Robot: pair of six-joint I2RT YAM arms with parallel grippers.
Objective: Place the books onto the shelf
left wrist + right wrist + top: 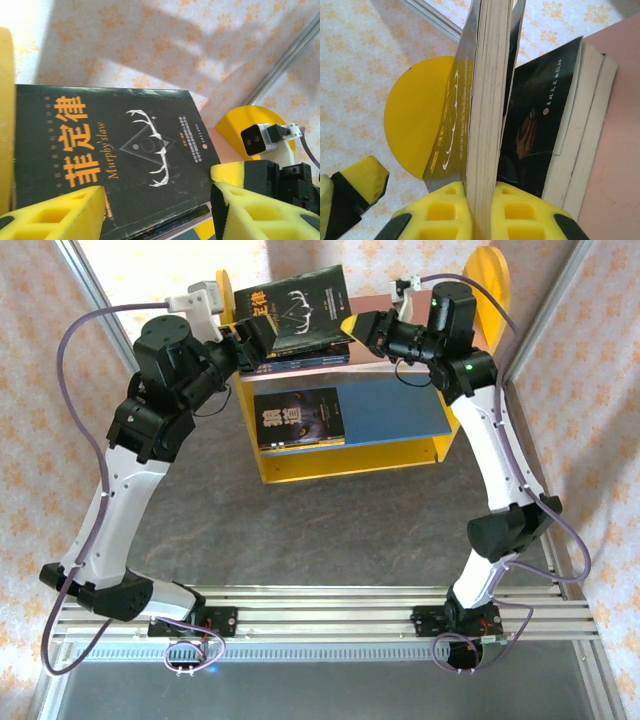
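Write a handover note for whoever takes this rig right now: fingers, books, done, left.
Right gripper: shut on the antler book's page edge, holding it above the pink upper board.
Left gripper: open, fingers flanking that book's near end; contact unclear.
Books: a stack lies flat on the pink board; a single book lies flat on the blue lower board.
Done: every other book in view rests on the shelf.
Left: set the antler book down, release, withdraw both arms.

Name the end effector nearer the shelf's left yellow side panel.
Left. The left end effector sits beside that panel; the right end effector is across the shelf, shut on the antler-cover book.
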